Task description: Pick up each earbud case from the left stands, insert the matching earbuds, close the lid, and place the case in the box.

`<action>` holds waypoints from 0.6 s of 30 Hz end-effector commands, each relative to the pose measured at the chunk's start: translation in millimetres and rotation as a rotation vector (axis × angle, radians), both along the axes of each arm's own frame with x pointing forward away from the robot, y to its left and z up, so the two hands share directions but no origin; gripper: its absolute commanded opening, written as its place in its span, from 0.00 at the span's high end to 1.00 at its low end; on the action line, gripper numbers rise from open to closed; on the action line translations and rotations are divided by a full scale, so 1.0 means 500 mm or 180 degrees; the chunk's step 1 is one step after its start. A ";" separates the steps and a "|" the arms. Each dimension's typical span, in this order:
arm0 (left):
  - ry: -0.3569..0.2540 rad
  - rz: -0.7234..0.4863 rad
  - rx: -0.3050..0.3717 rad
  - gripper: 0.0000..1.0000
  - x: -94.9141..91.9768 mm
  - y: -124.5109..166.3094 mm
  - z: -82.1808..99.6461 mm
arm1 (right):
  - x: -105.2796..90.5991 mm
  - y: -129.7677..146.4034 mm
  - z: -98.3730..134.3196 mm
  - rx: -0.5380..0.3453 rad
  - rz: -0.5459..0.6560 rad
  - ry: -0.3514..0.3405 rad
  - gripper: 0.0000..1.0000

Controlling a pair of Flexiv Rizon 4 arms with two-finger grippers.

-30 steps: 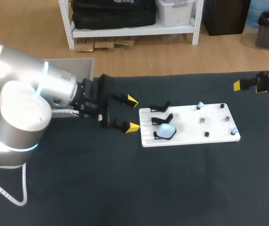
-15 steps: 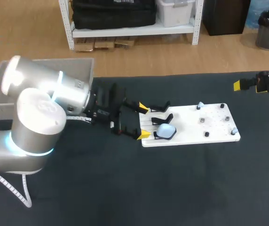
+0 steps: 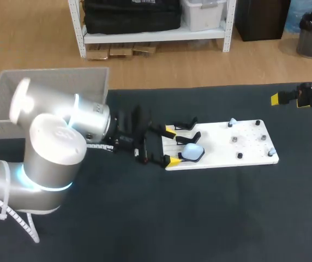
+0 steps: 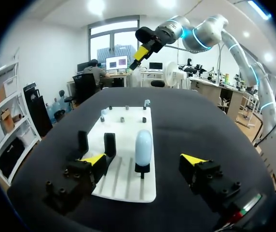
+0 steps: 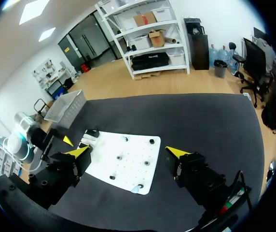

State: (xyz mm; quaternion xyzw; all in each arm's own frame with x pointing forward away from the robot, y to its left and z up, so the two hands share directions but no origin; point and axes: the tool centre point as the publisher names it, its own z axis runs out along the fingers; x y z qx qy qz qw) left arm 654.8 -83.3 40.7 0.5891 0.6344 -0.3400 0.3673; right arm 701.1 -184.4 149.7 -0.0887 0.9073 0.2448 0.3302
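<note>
A pale blue earbud case (image 3: 192, 152) stands on a black stand at the left end of the white board (image 3: 221, 159). Two other black stands (image 3: 185, 124) beside it are empty. My left gripper (image 3: 169, 145) is open at the board's left edge. In the left wrist view the case (image 4: 144, 146) is just ahead of the gap between the open left gripper's (image 4: 143, 159) fingers, untouched. Small pale earbuds (image 3: 232, 121) sit on pegs at the board's right end. My right gripper (image 3: 287, 98) hangs open and empty far right; the right wrist view looks past this open gripper (image 5: 128, 151) onto the board (image 5: 123, 162).
A grey box (image 3: 47, 90) stands off the table's back left corner, behind my left arm; it also shows in the right wrist view as a box (image 5: 65, 107) beyond the board. Several dark pegs (image 3: 235, 140) dot the board. Black mat covers the table.
My left arm has moved right, bringing its open gripper from left of the board up to the board's edge in front of the case. The right arm has kept still.
</note>
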 end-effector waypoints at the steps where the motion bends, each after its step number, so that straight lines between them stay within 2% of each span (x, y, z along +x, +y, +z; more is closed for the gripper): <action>1: 0.0004 0.0032 -0.0056 0.09 -0.001 -0.006 -0.015 | 0.000 -0.001 0.000 -0.0003 0.0001 0.0000 0.00; 8: 0.0017 0.0060 -0.0098 0.20 0.009 -0.019 -0.027 | 0.000 -0.001 0.000 -0.0003 0.0001 0.0000 0.00; 13: 0.0026 0.0066 -0.0118 0.11 0.016 -0.027 -0.030 | 0.000 -0.001 0.000 -0.0003 0.0001 0.0000 0.00; 18: 0.0037 0.0063 -0.0131 0.15 0.025 -0.041 -0.036 | 0.000 -0.001 0.000 -0.0003 0.0001 0.0000 0.00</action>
